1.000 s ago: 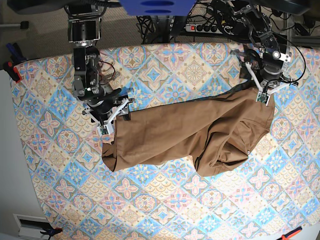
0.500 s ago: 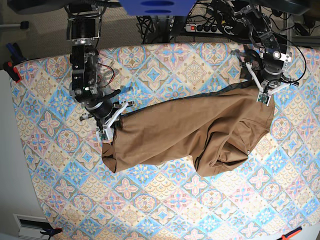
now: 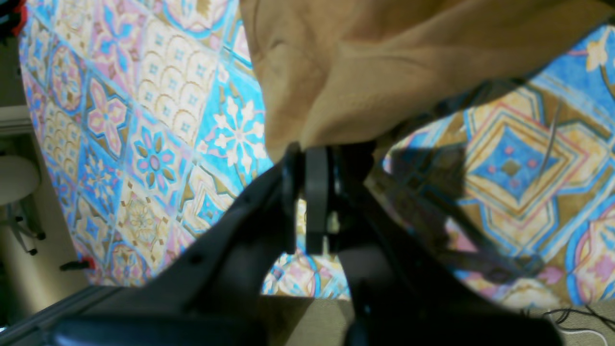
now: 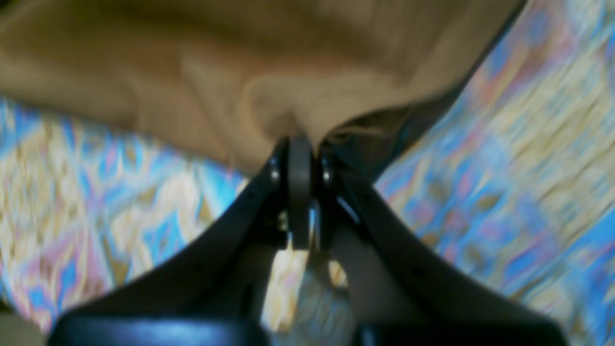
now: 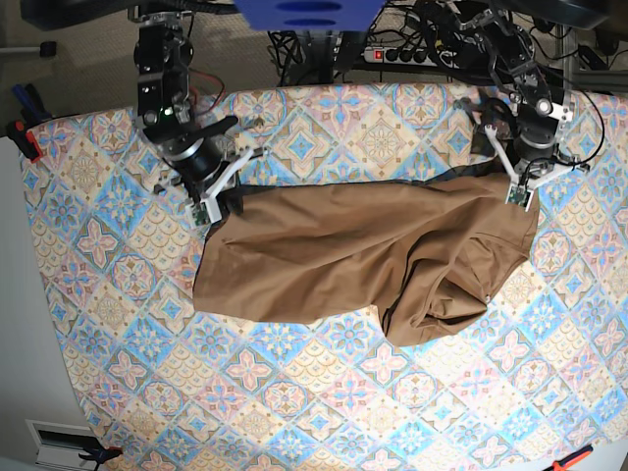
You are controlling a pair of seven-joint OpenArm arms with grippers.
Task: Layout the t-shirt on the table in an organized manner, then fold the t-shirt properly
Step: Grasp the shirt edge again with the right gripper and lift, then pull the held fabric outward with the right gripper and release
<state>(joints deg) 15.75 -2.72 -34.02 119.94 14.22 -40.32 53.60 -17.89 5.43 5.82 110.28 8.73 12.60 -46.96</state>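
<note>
Base view: the t-shirt (image 5: 373,260) lies stretched across the middle of the table (image 5: 324,412), spanning from the right hand (image 5: 208,206) to the left hand (image 5: 520,191). The right hand is pressed together on the shirt's edge, with the fabric falling away below it into a broad, fairly flat panel. The left hand pinches the opposite upper corner; below it and toward the right hand the cloth is bunched into a rumpled fold with a dark hollow. A thin dark edge of the garment runs along the top between the two hands. A power strip (image 5: 397,54) and cables lie beyond the table's far edge, behind the hands.

Left wrist view: the left hand (image 3: 312,158) has its fingers (image 3: 316,192) closed tight, gripping a gathered point of the t-shirt (image 3: 384,62). The fabric spreads away ahead of the hand, lifted clear of the table (image 3: 158,144) just at the hand, and casts a dark shadow on the patterned cloth to one side.

Right wrist view: the picture is blurred. The right hand (image 4: 299,154) is closed, fingers (image 4: 299,192) together, nipping a puckered fold of the t-shirt (image 4: 240,62). The shirt fills the area ahead of the hand; a darker hem edge runs off diagonally to one side. The table (image 4: 504,168) shows on both sides of the hand.
</note>
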